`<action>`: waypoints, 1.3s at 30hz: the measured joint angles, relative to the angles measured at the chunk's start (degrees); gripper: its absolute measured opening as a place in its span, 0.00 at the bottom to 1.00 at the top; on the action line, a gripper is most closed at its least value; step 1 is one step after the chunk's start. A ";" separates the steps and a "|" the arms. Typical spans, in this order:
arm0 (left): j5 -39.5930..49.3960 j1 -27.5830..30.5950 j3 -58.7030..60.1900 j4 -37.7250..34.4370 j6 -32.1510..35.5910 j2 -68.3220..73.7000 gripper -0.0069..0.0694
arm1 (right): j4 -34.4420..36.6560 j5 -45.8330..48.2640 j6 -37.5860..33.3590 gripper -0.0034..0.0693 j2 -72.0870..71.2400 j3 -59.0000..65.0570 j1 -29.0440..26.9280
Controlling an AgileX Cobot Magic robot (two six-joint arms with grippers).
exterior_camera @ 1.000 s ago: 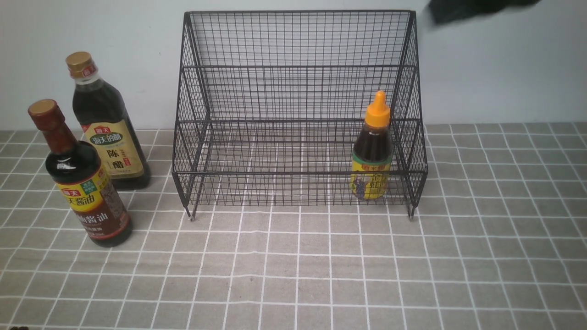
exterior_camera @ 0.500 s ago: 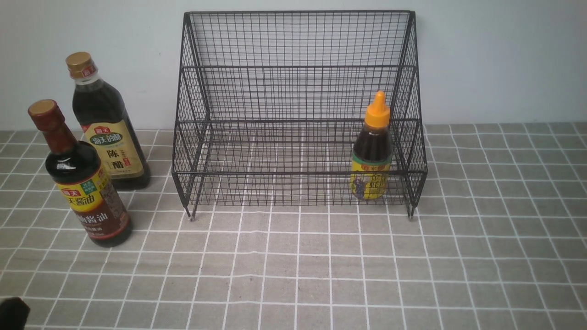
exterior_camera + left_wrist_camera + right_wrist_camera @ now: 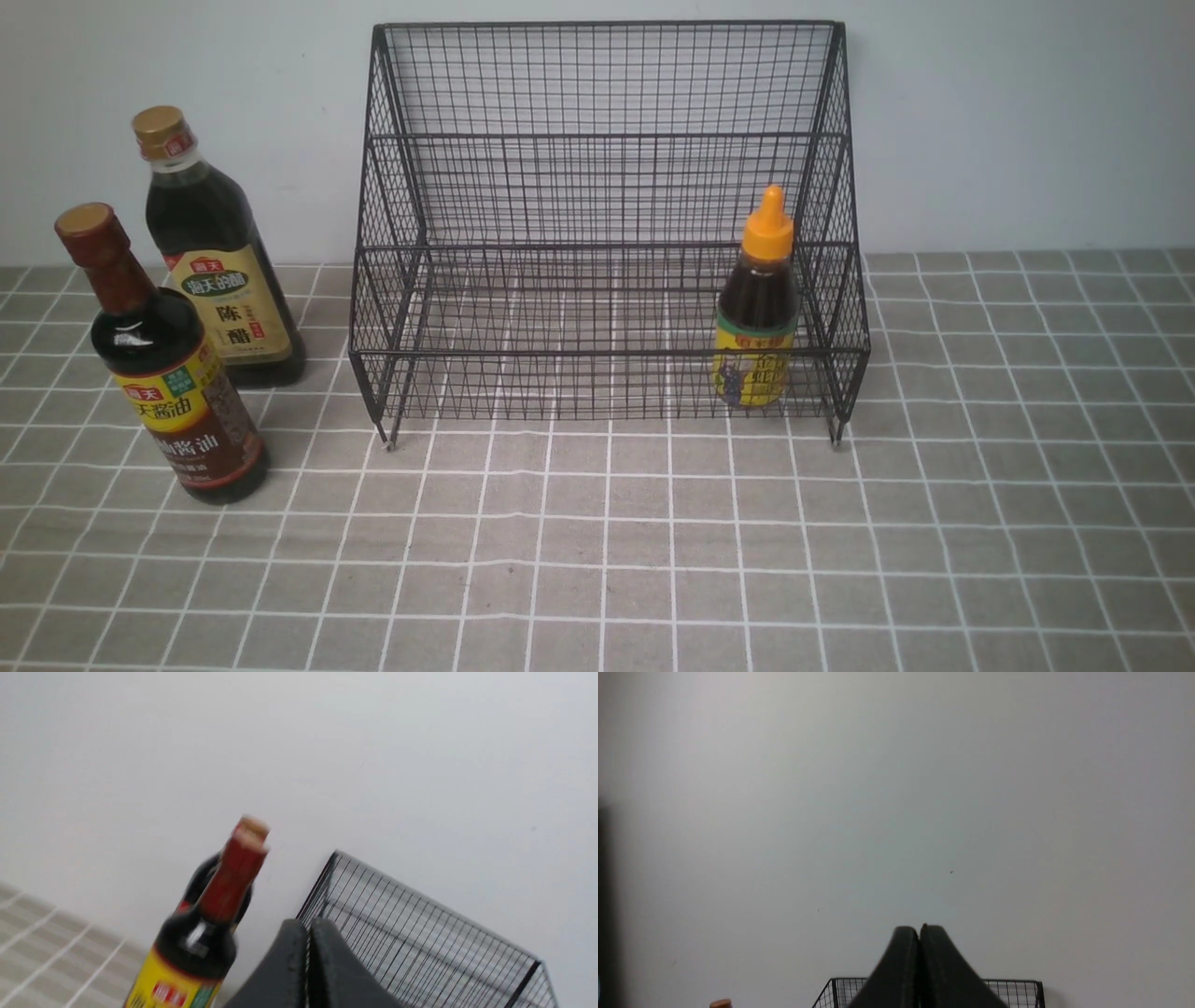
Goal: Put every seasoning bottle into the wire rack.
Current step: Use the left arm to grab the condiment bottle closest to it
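The left gripper was fully closed, fingers pressed together on nothing. The right gripper was likewise closed and empty. The wire rack held the short orange-capped bottle upright at the right end of its lower tier. The red-necked bottle and the gold-capped bottle stood outside, left of the rack. Neither arm appeared in the front view; both grippers pointed toward the wall.
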 joint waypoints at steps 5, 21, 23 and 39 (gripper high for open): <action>21.70 0.00 -17.20 0.88 6.89 8.54 0.08 | 0.00 -0.65 0.02 0.03 0.00 0.00 0.05; 78.67 0.00 -83.36 13.48 14.95 77.91 0.09 | 0.00 -0.66 0.13 0.03 0.00 0.00 0.05; 78.67 0.00 -86.66 12.84 14.95 80.94 0.09 | 0.00 -0.66 0.13 0.03 0.00 0.00 0.05; 79.18 0.00 -90.79 23.74 14.85 91.09 0.54 | 0.00 -0.66 0.13 0.03 0.00 0.00 0.05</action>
